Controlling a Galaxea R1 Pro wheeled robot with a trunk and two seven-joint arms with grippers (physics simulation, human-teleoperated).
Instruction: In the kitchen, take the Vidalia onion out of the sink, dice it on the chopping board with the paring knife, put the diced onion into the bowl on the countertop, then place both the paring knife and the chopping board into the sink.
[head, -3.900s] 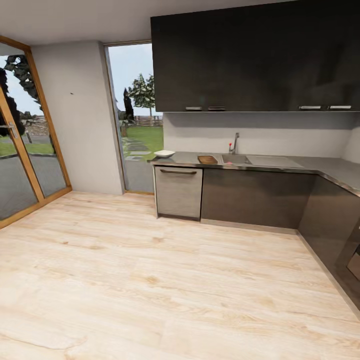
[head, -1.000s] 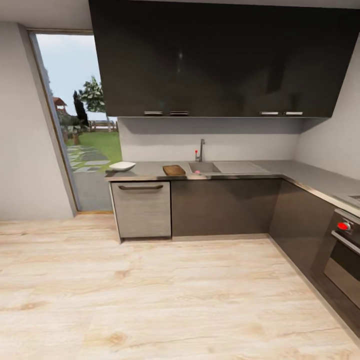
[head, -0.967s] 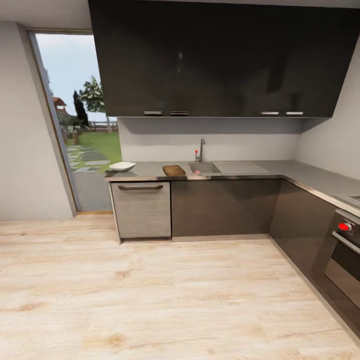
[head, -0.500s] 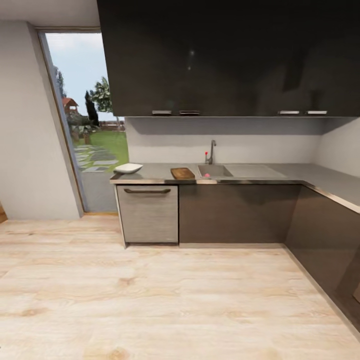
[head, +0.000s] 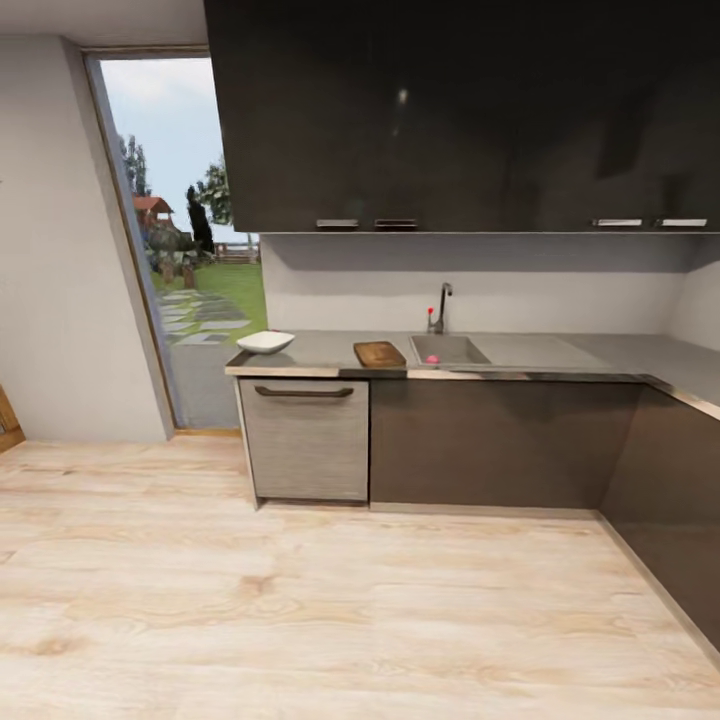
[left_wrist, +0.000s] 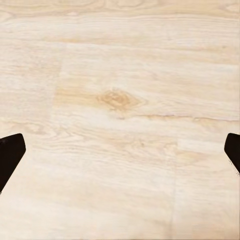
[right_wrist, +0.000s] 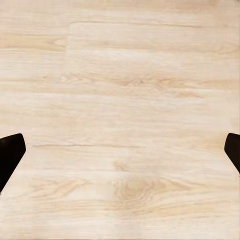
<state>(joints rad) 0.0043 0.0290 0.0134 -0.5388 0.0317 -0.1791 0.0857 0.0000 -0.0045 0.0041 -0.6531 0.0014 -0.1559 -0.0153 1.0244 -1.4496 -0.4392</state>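
Across the wood floor in the head view runs the grey countertop (head: 320, 352), over dark cabinets. The white bowl (head: 265, 342) sits at its left end. The brown chopping board (head: 380, 353) lies just left of the steel sink (head: 448, 349), behind which stands the faucet (head: 440, 307). A small pink spot (head: 432, 358) shows in the basin, too small to tell whether it is the Vidalia onion. The paring knife is too small to make out. In the wrist views my left gripper (left_wrist: 120, 155) and right gripper (right_wrist: 120, 155) hang open over bare floor, holding nothing.
A grey dishwasher front (head: 306, 438) sits below the bowl. A tall glass door (head: 185, 230) opens to a garden at the left. The counter turns a corner along the right wall (head: 690, 375). Wide wood floor (head: 330, 600) lies between me and the cabinets.
The camera has moved: the whole picture has shifted, and the counter, board and sink now sit further right and a little lower. Nothing on the counter has moved.
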